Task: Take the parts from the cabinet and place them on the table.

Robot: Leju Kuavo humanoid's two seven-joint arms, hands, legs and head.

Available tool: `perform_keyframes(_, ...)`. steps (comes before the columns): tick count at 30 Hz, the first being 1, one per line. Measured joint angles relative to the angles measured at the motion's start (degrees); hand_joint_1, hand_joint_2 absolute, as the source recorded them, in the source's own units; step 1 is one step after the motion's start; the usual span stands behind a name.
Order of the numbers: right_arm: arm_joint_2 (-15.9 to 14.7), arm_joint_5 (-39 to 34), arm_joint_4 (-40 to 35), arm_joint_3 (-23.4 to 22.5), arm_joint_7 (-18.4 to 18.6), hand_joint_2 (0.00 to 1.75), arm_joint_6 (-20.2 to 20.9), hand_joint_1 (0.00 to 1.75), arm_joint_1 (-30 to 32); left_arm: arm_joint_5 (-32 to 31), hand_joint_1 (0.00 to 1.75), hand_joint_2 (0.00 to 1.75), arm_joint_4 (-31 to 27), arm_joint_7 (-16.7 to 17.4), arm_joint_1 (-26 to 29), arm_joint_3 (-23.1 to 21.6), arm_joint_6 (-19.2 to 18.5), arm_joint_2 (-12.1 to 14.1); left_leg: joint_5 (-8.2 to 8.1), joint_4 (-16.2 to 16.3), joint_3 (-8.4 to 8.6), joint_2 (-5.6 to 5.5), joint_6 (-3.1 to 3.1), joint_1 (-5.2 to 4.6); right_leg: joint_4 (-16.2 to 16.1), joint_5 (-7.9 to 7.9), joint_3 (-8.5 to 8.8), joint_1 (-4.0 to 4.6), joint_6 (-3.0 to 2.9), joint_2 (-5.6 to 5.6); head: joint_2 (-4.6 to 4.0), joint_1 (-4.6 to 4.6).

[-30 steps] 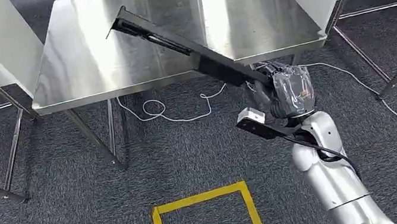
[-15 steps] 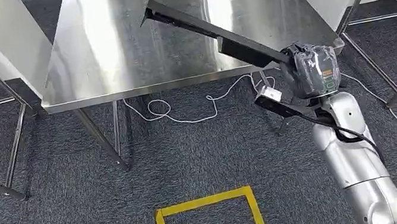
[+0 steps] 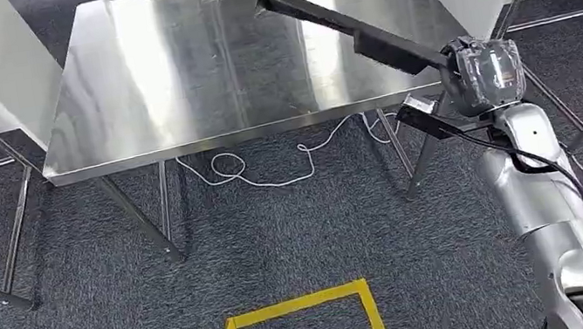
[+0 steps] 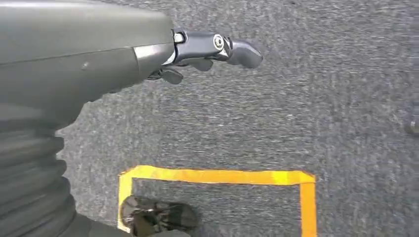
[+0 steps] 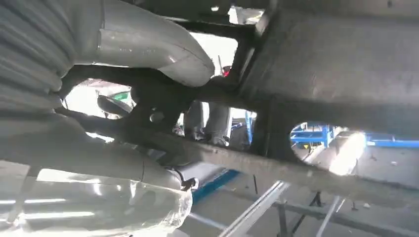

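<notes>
A long black part [image 3: 341,26] was gripped at its near end by the right hand [image 3: 482,79], which was wrapped in clear plastic. The part was held out at a slant over the steel table [image 3: 170,86], its far tip up above the back half of the tabletop; whether it was touching the surface couldn't really be made out. In the right wrist view the thick grey thumb [image 5: 148,44] was seen pressed down against the dark body of the part [image 5: 336,59], so the grip looked pretty firm. The left hand [image 4: 207,49] was hung low over the grey carpet [image 4: 296,113], nothing held in it, dark fingers [image 4: 237,49] stretched out rather than curled. A rectangle of yellow tape [image 3: 300,326] was marked on the floor in front of the table, and a white cable [image 3: 271,168] was looped on the carpet under the table's front edge.
</notes>
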Motion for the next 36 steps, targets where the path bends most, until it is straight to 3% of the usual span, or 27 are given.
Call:
perform_keyframes(2,-0.17,0.0,0.88,-0.02,0.0,1.75,-0.24,1.75,-0.81,0.0,0.0,1.75,0.0,0.02,-0.05,-0.04,0.0,0.04,-0.68,-2.95,1.99,0.04,0.68,-0.49,0.02,-0.35,-0.11,0.63,0.51,0.23,0.0,0.11)
perform_keyframes(4,-0.41,0.0,1.4,-0.09,0.0,1.75,-0.26,1.75,-0.88,0.0,0.0,1.75,0.0,0.07,-0.13,-0.04,0.0,0.04,-1.34,-3.17,1.96,-0.02,1.0,-0.61,-0.32,-0.38,-0.27,0.53,0.93,0.18,0.0,0.22)
perform_keyframes(5,-0.59,0.02,1.71,-0.13,0.02,1.75,-0.35,1.75,-0.98,0.0,0.0,1.75,0.0,0.07,-0.11,-0.04,0.06,0.04,-1.3,-3.55,2.14,-0.05,1.23,-0.65,-0.61,-0.42,-0.08,0.68,1.45,0.16,0.0,0.07)
perform_keyframes(6,-0.78,0.04,1.92,-0.13,0.0,1.75,-0.42,1.75,-1.13,0.0,0.0,1.75,0.0,0.07,-0.11,-0.04,0.13,-0.02,-0.98,-4.44,2.89,-0.04,1.65,0.04,-0.2,-0.93,-0.61,1.03,1.75,0.04,0.0,0.27)
perform_keyframes(7,-0.9,0.07,2.23,-0.13,-0.13,1.75,-0.48,1.75,-1.4,0.0,0.0,1.75,0.0,-0.04,-0.21,-0.04,0.18,-0.11,-1.05,-4.64,3.19,-0.1,1.76,-0.24,1.69,-1.58,-1.21,0.79,1.65,-0.09,0.0,0.37)
perform_keyframes(8,-0.96,0.07,2.69,-0.13,-0.31,1.75,-0.55,1.75,-1.75,0.02,0.0,1.75,0.0,-0.07,-0.33,-0.04,0.17,-0.07,-1.24,-4.61,3.32,-0.05,2.31,-0.23,5.36,-2.99,-3.11,0.74,1.24,-0.07,0.0,0.48)
perform_keyframes(10,-1.03,0.13,3.71,-0.15,-0.35,1.75,-0.61,1.75,-1.69,0.09,0.0,1.75,0.0,-0.11,-0.35,-0.04,0.24,-0.07,-1.63,-4.59,3.7,-0.07,2.79,-0.3,15.62,-6.3,-9.11,0.63,0.86,-0.06,0.0,0.53)
perform_keyframes(11,-1.03,0.26,4.09,-0.13,-0.35,1.75,-0.61,1.75,-1.63,0.13,0.0,1.75,0.0,-0.11,-0.32,-0.04,0.22,-0.07,-1.79,-4.57,3.89,-0.16,2.78,-0.31,18.36,-6.55,-10.95,0.66,1.18,-0.06,0.0,0.7)
perform_keyframes(12,-1.03,0.56,4.48,-0.13,-0.35,1.75,-0.66,1.75,-1.59,0.26,0.0,1.75,0.02,-0.11,-0.28,-0.04,0.2,-0.11,-2.02,-4.54,4.18,-0.29,2.73,-0.34,18.33,-5.62,-11.63,0.53,1.71,-0.08,0.0,0.64)
perform_keyframes(13,-1.0,0.83,4.74,-0.11,-0.35,1.75,-0.68,1.75,-1.62,0.41,0.0,1.75,0.02,-0.11,-0.29,-0.04,0.18,-0.11,-2.3,-4.51,4.51,-0.38,2.58,-0.33,15.62,-3.7,-10.75,0.45,2.35,-0.09,0.02,0.72)
perform_keyframes(15,-0.9,1.03,5.09,0.0,-0.35,1.75,-0.7,1.75,-2.0,0.52,0.0,1.75,0.02,-0.13,-0.29,-0.04,0.17,-0.11,-2.99,-4.45,5.42,-0.48,2.13,-0.32,5.32,1.57,-6.41,0.1,3.42,-0.27,0.0,0.74)
perform_keyframes(16,-0.81,1.12,5.27,0.02,-0.31,1.75,-0.72,1.75,-2.1,0.61,0.0,1.75,0.02,-0.15,-0.28,-0.02,0.17,-0.09,-3.35,-4.41,5.57,-0.57,1.74,-0.47,1.12,3.32,-4.8,-0.09,3.5,-0.64,0.0,0.77)
perform_keyframes(17,-0.72,1.14,5.42,0.02,-0.24,1.75,-0.9,1.75,-2.4,0.68,0.0,1.75,0.04,-0.15,-0.27,-0.02,0.17,-0.09,-3.84,-3.81,5.47,-0.64,1.36,-1.03,0.06,3.2,-3.72,0.48,3.02,-0.5,0.0,0.77)
perform_keyframes(18,-0.61,1.25,5.58,0.02,-0.18,1.75,-0.9,1.75,-2.4,0.88,0.0,1.75,0.04,-0.2,-0.21,-0.02,0.2,-0.09,-3.89,-3.98,5.5,-0.64,1.2,-1.11,0.26,3.15,-3.8,0.3,2.36,-0.45,0.0,0.61)
perform_keyframes(20,-0.35,1.66,5.84,0.04,-0.11,1.75,-0.81,1.75,-2.42,1.14,0.0,1.75,0.09,-0.22,0.02,0.0,0.35,-0.11,-4.07,-4.03,5.53,-0.62,0.93,-0.77,0.39,2.86,-3.97,0.39,1.92,-0.4,0.0,0.53)
perform_keyframes(21,-0.24,1.9,5.88,0.07,-0.11,1.75,-0.74,1.75,-2.52,1.2,0.0,1.75,0.09,-0.28,0.03,0.0,0.37,-0.04,-4.6,-3.84,5.52,-0.62,0.47,-0.6,0.16,2.84,-3.72,-0.31,1.35,-0.39,0.0,0.5)
perform_keyframes(22,-0.07,1.92,5.88,0.09,-0.09,1.75,-0.7,1.75,-2.71,1.29,0.0,1.75,0.11,-0.39,0.12,0.0,0.39,-0.11,-5.34,-2.58,4.83,-0.46,0.01,-0.45,0.11,2.63,-3.4,-0.33,0.77,-0.36,0.0,0.53)
perform_keyframes(23,0.09,1.92,5.92,0.11,-0.09,1.75,-0.68,1.75,-2.89,1.38,0.0,1.75,0.13,-0.52,0.15,-0.02,0.37,-0.15,-6.94,0.55,3.42,-0.25,-0.28,-0.35,0.11,2.35,-3.17,-0.33,0.31,-0.39,0.0,0.09)
perform_keyframes(25,0.59,1.92,6.06,0.2,-0.02,1.75,-0.59,1.75,-3.06,1.64,0.0,1.75,0.24,-0.59,0.29,0.0,0.42,-0.15,-10.75,9.99,-1.67,-0.23,-0.87,-0.01,0.11,1.95,-2.81,-0.2,-0.23,-0.39,0.0,0.15)
perform_keyframes(26,0.74,1.92,6.17,0.2,0.0,1.75,-0.57,1.75,-3.04,1.66,0.0,1.75,0.28,-0.61,0.51,0.0,0.44,-0.15,-11.58,13.94,-4.22,-0.22,-1.06,0.11,0.12,1.77,-2.59,-0.18,-0.42,-0.39,0.0,0.15)
perform_keyframes(27,0.85,1.92,6.25,0.2,0.0,1.75,-0.46,1.75,-3.04,1.66,0.0,1.75,0.33,-0.68,0.71,0.0,0.44,-0.15,-10.91,14.86,-5.34,-0.21,-1.1,0.16,0.12,1.56,-2.37,-0.17,-0.45,-0.38,0.0,0.2)
perform_keyframes(28,0.94,1.9,6.27,0.2,0.0,1.75,-0.44,1.75,-3.04,1.66,0.0,1.75,0.35,-0.81,0.86,0.0,0.44,-0.15,-8.59,12.76,-4.99,-0.17,-1.05,0.24,0.12,1.24,-1.96,-0.2,-0.31,-0.35,0.0,0.09)
perform_keyframes(29,0.98,1.88,6.27,0.2,0.0,1.75,-0.44,1.75,-3.05,1.66,0.0,1.75,0.35,-0.83,0.87,0.02,0.44,-0.13,-5.7,8.77,-3.38,-0.1,-0.93,0.31,0.12,0.91,-1.46,-0.22,-0.18,-0.32,0.0,0.16)
perform_keyframes(31,1.05,1.86,6.27,0.2,0.0,1.75,-0.44,1.75,-3.08,1.66,0.0,1.75,0.35,-0.94,0.85,0.0,0.44,-0.09,-0.31,-1.46,1.28,0.04,-0.18,0.32,0.02,0.18,-0.44,-0.21,0.25,-0.29,0.0,0.15)
perform_keyframes(33,1.12,1.77,6.34,0.2,-0.04,1.75,-0.44,1.75,-3.41,1.66,0.0,1.75,0.37,-0.94,0.71,0.0,0.35,-0.04,-2.25,-3.37,2.54,0.09,0.35,-0.21,0.05,-0.25,-0.52,0.37,0.94,-0.25,0.0,0.26)
perform_keyframes(35,1.25,1.77,6.38,0.2,-0.11,1.75,-0.46,1.75,-3.27,1.66,0.0,1.75,0.39,-0.87,0.78,0.0,0.28,-0.04,-2.45,-3.98,2.63,0.08,1.33,-0.47,0.58,0.51,0.05,0.7,2.12,-0.23,0.02,0.27)
perform_keyframes(36,1.18,1.77,6.38,0.18,-0.2,1.75,-0.46,1.75,-3.35,1.66,0.0,1.75,0.42,-0.87,0.8,0.02,0.2,-0.07,-2.53,-4.13,3.83,0.08,1.81,-0.5,0.4,0.36,0.32,0.89,2.37,-0.25,0.0,0.29)
